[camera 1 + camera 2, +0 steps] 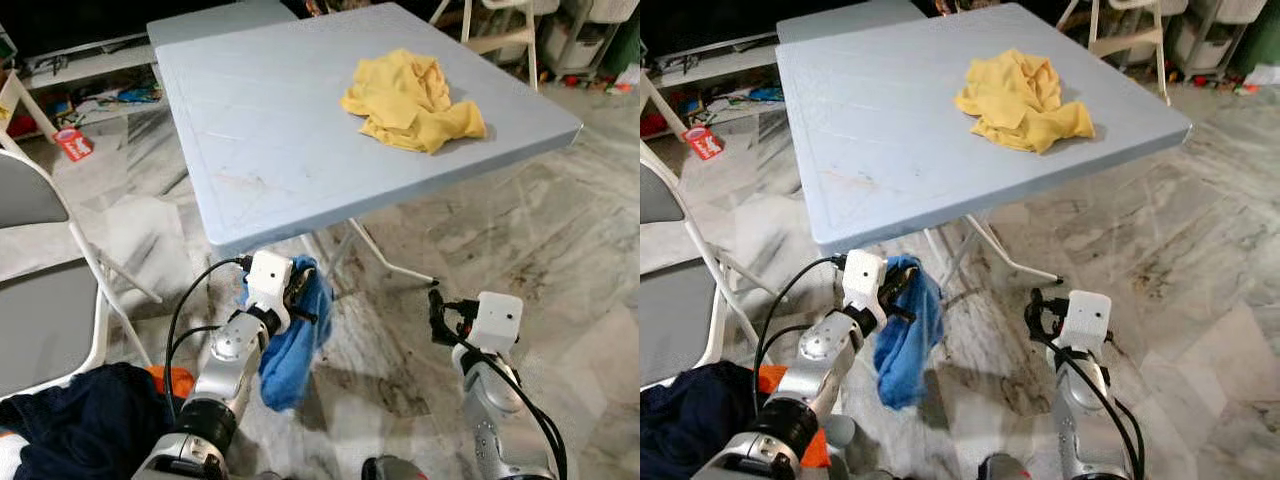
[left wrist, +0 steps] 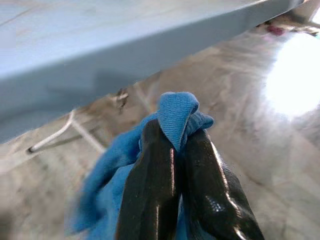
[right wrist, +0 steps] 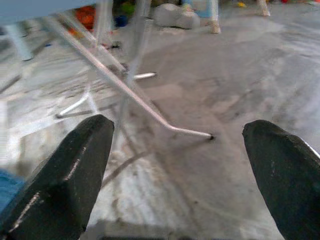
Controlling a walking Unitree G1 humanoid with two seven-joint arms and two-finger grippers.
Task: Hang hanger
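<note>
A grey-blue folding desk stands on the marble floor, with a crumpled yellow cloth lying toward its far right. A folding chair stands at the left. Below the desk's near edge, the left gripper has its fingers clamped on a blue cloth that hangs down from them. The right gripper hovers high over the floor at the right, fingers spread wide and empty.

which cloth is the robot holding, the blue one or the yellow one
The blue cloth, pinched in the left gripper below the table edge; the crumpled yellow cloth lies on the tabletop.
</note>
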